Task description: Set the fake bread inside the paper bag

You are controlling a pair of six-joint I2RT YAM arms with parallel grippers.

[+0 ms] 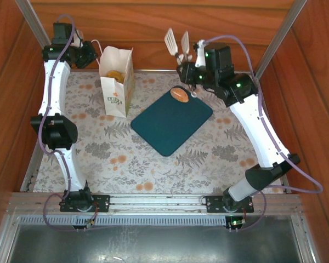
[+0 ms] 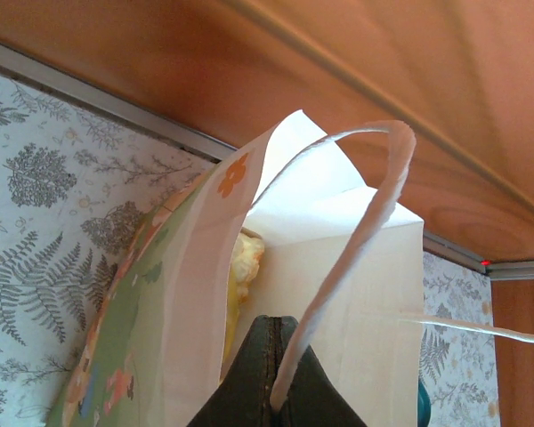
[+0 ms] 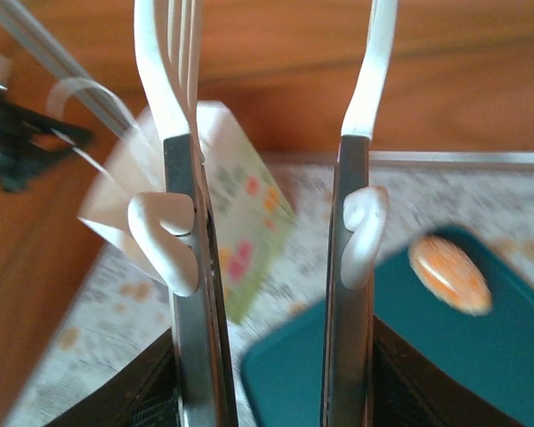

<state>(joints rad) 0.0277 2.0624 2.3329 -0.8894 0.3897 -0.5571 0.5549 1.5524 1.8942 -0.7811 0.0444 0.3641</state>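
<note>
Because the left pincer [image 2: 271, 378] is clamped on its cord handle [image 2: 374, 205], the paper bag [image 1: 116, 90] stands open at the surface's [image 1: 208, 148] far-left corner, some fake bread [image 1: 116, 75] inside. The right pincer [image 3: 271, 382] grips the tongs [image 3: 351, 294], blades apart and empty, near one loaf [image 1: 180, 95] lying on the teal tray [image 1: 170, 126].

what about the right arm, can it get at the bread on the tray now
Probably yes. The bread lies alone on the teal tray, beside the right gripper, with nothing over it. The tongs it holds point up toward the back wall, so they would need tipping down first.
</note>
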